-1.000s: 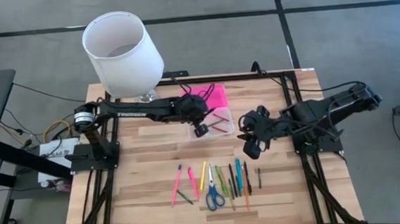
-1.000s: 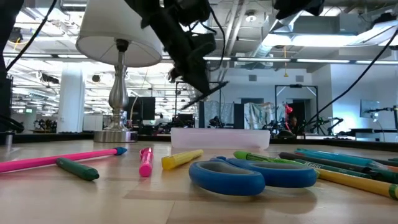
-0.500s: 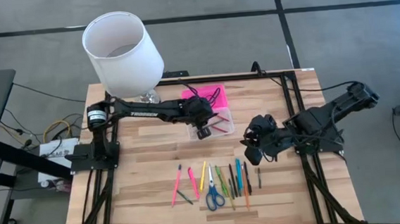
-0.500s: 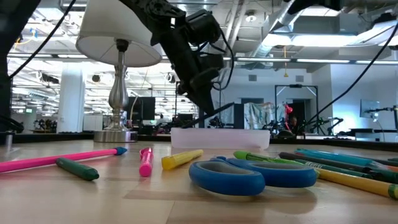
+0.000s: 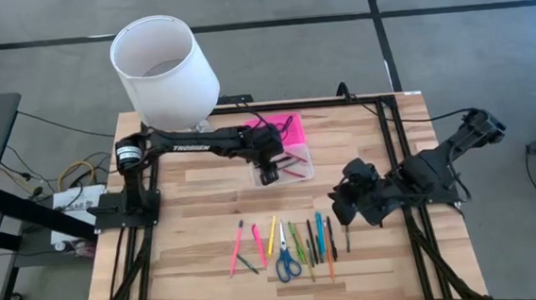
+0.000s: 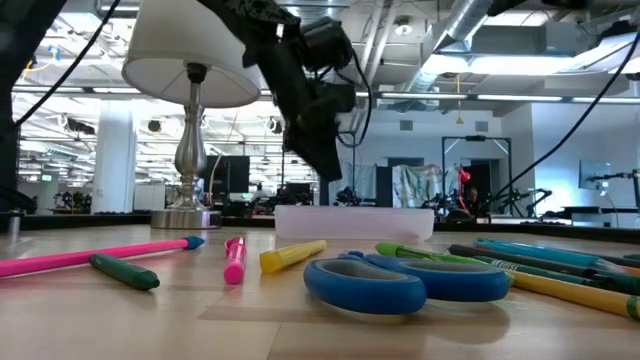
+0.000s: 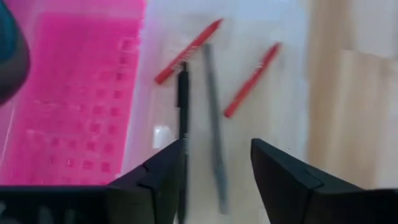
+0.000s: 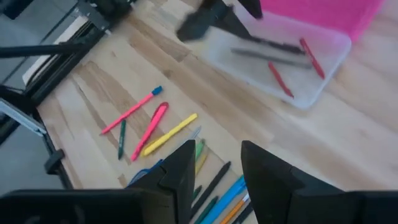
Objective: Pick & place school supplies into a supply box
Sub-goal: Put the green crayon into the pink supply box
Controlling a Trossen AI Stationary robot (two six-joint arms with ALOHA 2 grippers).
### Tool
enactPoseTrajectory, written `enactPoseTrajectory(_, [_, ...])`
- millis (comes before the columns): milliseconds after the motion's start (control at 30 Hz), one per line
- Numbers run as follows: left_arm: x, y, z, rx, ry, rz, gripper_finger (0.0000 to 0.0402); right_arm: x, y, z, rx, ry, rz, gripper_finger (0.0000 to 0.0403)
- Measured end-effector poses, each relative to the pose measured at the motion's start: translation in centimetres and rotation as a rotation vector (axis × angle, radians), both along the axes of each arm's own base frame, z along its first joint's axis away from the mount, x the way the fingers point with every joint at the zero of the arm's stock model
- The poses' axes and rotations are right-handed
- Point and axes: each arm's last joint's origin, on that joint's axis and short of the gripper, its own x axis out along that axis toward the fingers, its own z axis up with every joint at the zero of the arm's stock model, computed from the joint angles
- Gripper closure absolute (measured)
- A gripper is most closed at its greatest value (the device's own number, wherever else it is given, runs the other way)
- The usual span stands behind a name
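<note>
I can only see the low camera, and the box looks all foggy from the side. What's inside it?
Observer: Four things lie in the supply box: two red pens, a black pen and a grey pen.
Operator: Is the arm above it holding one?
Observer: No. The left gripper hangs over the box with its jaws open and empty.
Operator: Where's the other arm?
Observer: The right gripper hovers by the right end of the row of supplies, jaws open.

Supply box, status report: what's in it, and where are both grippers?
Left gripper open over the supply box; two red pens, two dark ones inside. Right gripper open above the row of supplies. Nothing in the way.
</note>
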Motion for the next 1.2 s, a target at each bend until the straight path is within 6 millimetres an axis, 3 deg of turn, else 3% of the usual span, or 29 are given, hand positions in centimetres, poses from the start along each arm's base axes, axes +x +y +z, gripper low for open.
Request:
enactPoseTrajectory(167, [0.1, -1.6, 3.2, -0.018, -0.004, -0.097, 0.0212, 0.1, 1.2, -1.6, 0.056, 0.073, -0.096, 0.0282])
enactPoseTrajectory(400, [-2.0, -4.4, 7.6, 0.029, -0.055, -0.207, 0.0219, 1.8, 3.7, -5.8, 0.170, 0.289, -0.218, 0.0282])
enactPoseTrajectory(567, [-3.6, -5.2, 9.9, 0.053, -0.089, -0.242, 0.0220, 2.8, 5.1, -8.8, 0.267, 0.444, -0.373, 0.0282])
enactPoseTrajectory(767, [-5.1, -5.5, 11.4, 0.070, -0.092, -0.272, 0.0220, 3.6, 6.2, -11.3, 0.356, 0.575, -0.474, 0.0282])
enactPoseTrajectory(1200, [-6.0, -5.9, 12.1, 0.036, -0.096, -0.325, 0.0220, 5.7, 7.4, -16.4, 0.360, 0.677, -0.564, 0.0282])
